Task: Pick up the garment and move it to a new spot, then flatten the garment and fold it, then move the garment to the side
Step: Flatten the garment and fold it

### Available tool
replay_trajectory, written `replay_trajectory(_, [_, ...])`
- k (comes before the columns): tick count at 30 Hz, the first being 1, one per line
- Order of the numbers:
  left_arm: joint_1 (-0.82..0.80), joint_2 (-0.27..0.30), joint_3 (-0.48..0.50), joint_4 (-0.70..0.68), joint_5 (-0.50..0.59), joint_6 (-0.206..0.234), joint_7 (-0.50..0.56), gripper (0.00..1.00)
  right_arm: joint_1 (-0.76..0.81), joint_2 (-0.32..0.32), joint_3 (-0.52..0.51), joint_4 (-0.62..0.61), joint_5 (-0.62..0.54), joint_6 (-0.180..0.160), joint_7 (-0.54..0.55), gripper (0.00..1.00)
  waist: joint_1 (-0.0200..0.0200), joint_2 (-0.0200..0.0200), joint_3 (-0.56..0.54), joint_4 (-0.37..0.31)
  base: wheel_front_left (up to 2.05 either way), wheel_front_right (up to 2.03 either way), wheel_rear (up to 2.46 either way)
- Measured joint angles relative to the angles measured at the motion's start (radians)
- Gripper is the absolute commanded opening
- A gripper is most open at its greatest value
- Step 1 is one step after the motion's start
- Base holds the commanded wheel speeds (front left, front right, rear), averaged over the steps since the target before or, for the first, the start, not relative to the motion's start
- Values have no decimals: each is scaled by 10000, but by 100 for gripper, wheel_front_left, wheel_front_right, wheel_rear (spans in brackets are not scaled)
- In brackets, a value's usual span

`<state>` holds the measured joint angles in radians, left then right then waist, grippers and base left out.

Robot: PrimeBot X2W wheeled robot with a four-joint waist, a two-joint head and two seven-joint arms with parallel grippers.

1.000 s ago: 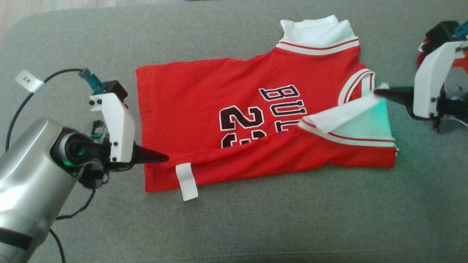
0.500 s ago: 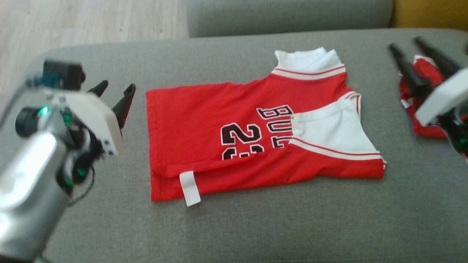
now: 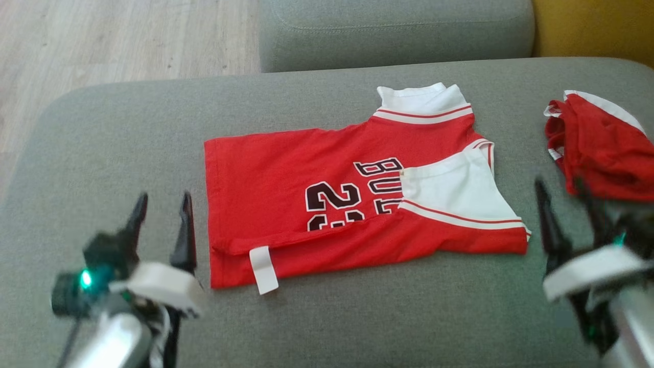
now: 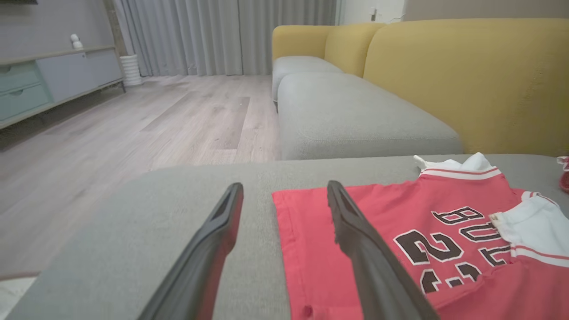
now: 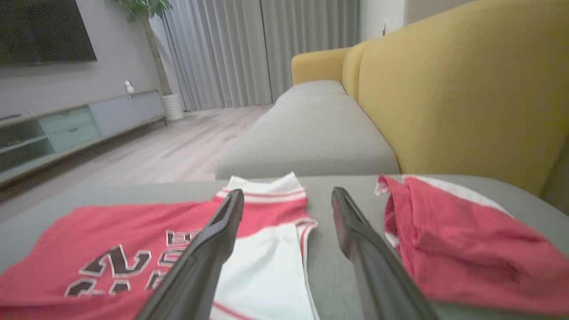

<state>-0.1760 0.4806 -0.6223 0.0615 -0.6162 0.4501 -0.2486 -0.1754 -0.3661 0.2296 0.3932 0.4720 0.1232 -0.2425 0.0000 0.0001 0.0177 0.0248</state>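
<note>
Garment (image 3: 265,179), part-folded on the grey cushion (image 3: 357,317).
We see left gripper (image 3: 164,199) and right gripper (image 3: 559,185) spread wide, empty; we would pinch both far corners together and fold evenly.

Red jersey (image 3: 327,204), black white-edged lettering, white red-striped trim; grey cushion (image 3: 127,128); yellow sofa back (image 4: 466,75).
</note>
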Motion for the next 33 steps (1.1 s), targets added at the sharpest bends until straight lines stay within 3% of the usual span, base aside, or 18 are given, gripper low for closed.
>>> replay_trajectory(2, [500,-349,213,-59,163,222,-6,100,578,353,-420,-138,-483,0,326,100,0,0,15,4,0,0,0])
replay_trajectory(5, [920,-696,337,-75,213,188,-8,100,960,694,-771,-301,-794,0,696,100,0,0,50,28,0,0,0])
replay_trajectory(12, [1128,-945,395,968,171,-775,153,100,1029,1340,-1379,-479,-1536,0,2303,100,0,0,196,96,0,0,0])
replay_trajectory(18, [606,-1231,65,1835,-251,-1411,851,100,304,1628,-2082,863,-1825,0,4174,100,0,0,466,144,0,0,0])
replay_trajectory(33, [-471,-1839,-512,3691,-892,-2347,2426,100,-1085,1979,-2667,2470,-2096,0,5590,100,0,0,1004,319,0,0,0])
